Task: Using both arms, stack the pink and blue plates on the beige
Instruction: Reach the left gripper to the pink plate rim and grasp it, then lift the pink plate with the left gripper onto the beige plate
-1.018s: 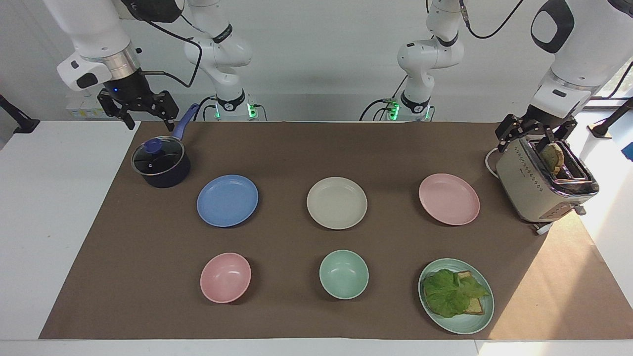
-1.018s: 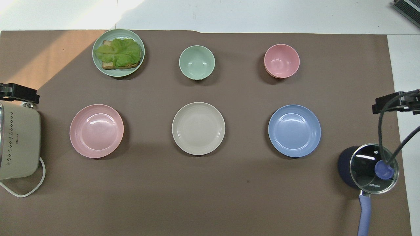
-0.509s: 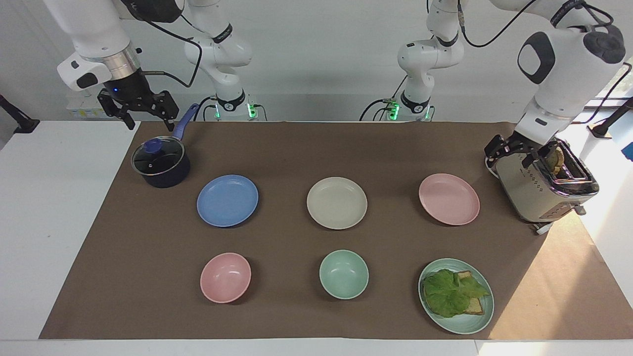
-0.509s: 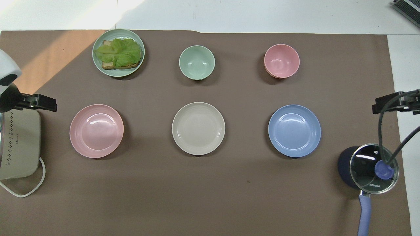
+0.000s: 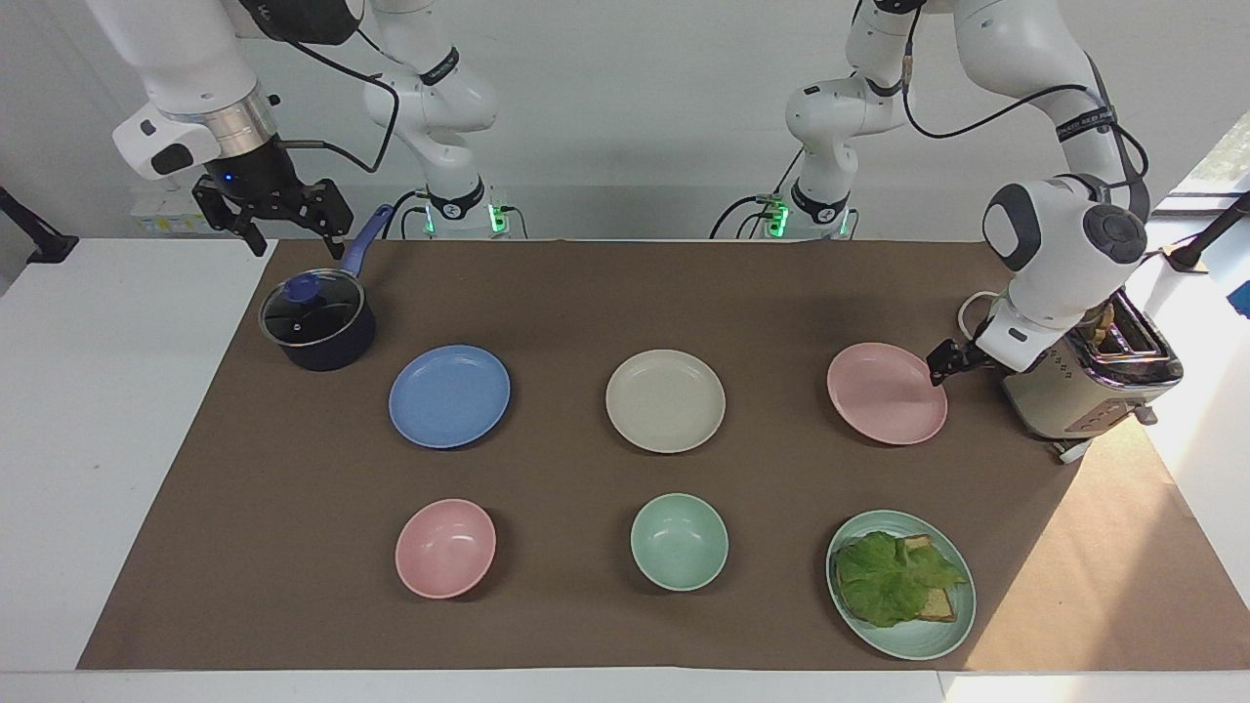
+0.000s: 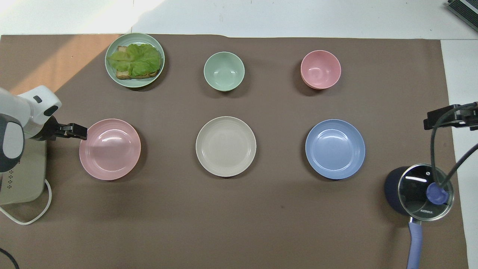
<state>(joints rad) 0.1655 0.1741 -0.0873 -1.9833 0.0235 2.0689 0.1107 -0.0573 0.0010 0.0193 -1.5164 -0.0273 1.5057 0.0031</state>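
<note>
Three plates lie in a row on the brown mat, with the beige plate [image 5: 665, 400] [image 6: 226, 146] in the middle. The blue plate [image 5: 449, 395] [image 6: 335, 148] lies toward the right arm's end. The pink plate [image 5: 887, 392] [image 6: 109, 149] lies toward the left arm's end. My left gripper [image 5: 945, 363] [image 6: 79, 131] is low at the pink plate's rim, on the toaster side. It is open and holds nothing; whether it touches the rim I cannot tell. My right gripper [image 5: 298, 244] [image 6: 444, 116] waits open and empty, raised over the table beside the pot.
A toaster [image 5: 1084, 381] with a slice in it stands close to the left arm. A lidded blue pot [image 5: 317, 322] sits under the right gripper. Farther from the robots lie a pink bowl [image 5: 445, 547], a mint bowl [image 5: 679, 541] and a mint plate [image 5: 908, 644] with lettuce and toast.
The left arm has swung down from above the toaster, and its gripper has come to the pink plate's rim. The right arm and all the dishes have stayed put.
</note>
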